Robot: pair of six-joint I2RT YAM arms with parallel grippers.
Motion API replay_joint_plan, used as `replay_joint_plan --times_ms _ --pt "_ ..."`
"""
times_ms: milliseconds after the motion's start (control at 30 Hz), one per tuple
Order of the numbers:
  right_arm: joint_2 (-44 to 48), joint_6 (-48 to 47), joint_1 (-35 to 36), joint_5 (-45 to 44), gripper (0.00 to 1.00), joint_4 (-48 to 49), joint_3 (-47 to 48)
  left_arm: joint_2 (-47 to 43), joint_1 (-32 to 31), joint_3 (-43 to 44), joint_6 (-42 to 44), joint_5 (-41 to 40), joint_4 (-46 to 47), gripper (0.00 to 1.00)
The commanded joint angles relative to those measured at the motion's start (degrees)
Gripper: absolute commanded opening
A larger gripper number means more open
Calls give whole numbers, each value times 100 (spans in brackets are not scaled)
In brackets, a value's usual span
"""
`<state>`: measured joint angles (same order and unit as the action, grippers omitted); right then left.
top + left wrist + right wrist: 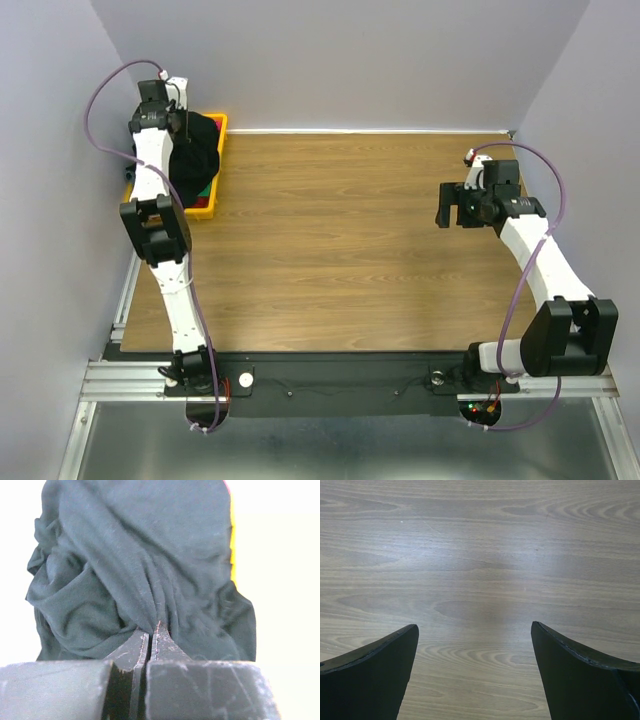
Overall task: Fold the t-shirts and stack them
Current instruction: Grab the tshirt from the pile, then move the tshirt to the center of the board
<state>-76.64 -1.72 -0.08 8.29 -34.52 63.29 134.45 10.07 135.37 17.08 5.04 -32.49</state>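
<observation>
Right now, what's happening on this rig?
The left gripper is shut on a pinch of the black t-shirt, which sits bunched in the yellow tray at the far left corner of the table. The right gripper is open, holds nothing and hangs over bare wood on the right side. No shirt is laid out for folding yet.

We log the black t-shirt (195,150) as a crumpled heap, folds drawn to one point, topping the yellow tray (222,140) far left; red t-shirt (203,205) and green t-shirt (197,189) edges show beneath.
</observation>
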Motion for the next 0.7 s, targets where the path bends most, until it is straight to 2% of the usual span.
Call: replay_joint_plan --times_ms 0,233,300,533,667 --pt "264 -13 -10 -65 100 7 272 -1550 -127 402 -205 919 182 0" --pt "264 -57 -45 155 100 -116 439 -2774 -988 341 -108 1377 129 0" --pt "246 -22 -141 234 100 -160 552 -3029 -1506 402 -231 1534 225 0" --pt "202 136 -853 761 100 -248 922 -3513 -2630 534 -1153 2554 1042 0" --pt "229 136 -968 779 100 -283 1045 -3654 -2835 482 -1690 3055 1649 0"
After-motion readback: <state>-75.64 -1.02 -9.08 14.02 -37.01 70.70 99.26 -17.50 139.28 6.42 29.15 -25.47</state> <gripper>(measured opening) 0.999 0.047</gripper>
